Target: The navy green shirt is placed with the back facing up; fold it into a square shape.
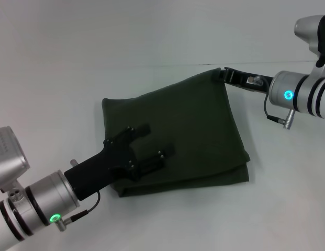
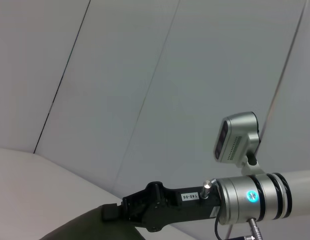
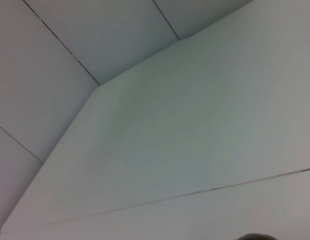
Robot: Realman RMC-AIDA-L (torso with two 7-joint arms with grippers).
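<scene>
On white table (image 1: 57, 63): folded shirt (image 1: 188, 130) (matte, squarish)

— What's the navy green shirt (image 1: 183, 136) like?
— Soft, matt cloth. My left claw (image 1: 152, 144) is matt black, probably plastic; the surface (image 1: 73, 57) looks smooth, pale, faintly satin.

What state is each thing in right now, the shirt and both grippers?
shirt: folded into a rough square, layers stacked, lying on the table, far right corner lifted a little.
left gripper: jaws open, over the shirt's near left part.
right gripper: at the shirt's far right corner, jaws shut on it.
</scene>
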